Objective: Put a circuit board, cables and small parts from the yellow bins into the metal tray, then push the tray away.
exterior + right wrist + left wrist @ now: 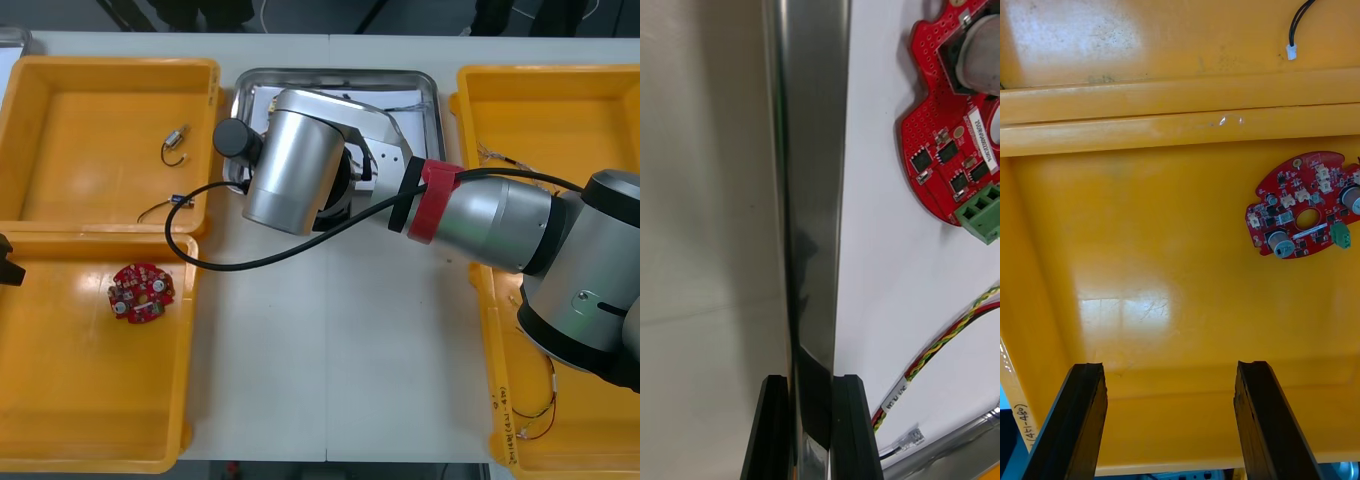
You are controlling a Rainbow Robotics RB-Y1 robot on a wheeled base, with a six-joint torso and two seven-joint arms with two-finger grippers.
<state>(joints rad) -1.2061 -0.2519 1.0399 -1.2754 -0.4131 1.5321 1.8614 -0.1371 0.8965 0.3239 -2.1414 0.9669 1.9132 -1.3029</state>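
We see our right end effector [811, 382] clamped on the metal tray [809, 187] rim; our left end effector [1171, 367] hangs spread apart over a yellow bin [1150, 225]

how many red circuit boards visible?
2. One in the near left yellow bin; one in the metal tray, whose rim the right fingers hold. More may hide under that arm.

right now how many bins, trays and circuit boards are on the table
yellow bins: 4
metal trays: 2, one with its rim pinched by the right gripper
red circuit boards: 2, one in the near left bin under the open left gripper, one in that tray
total: 8
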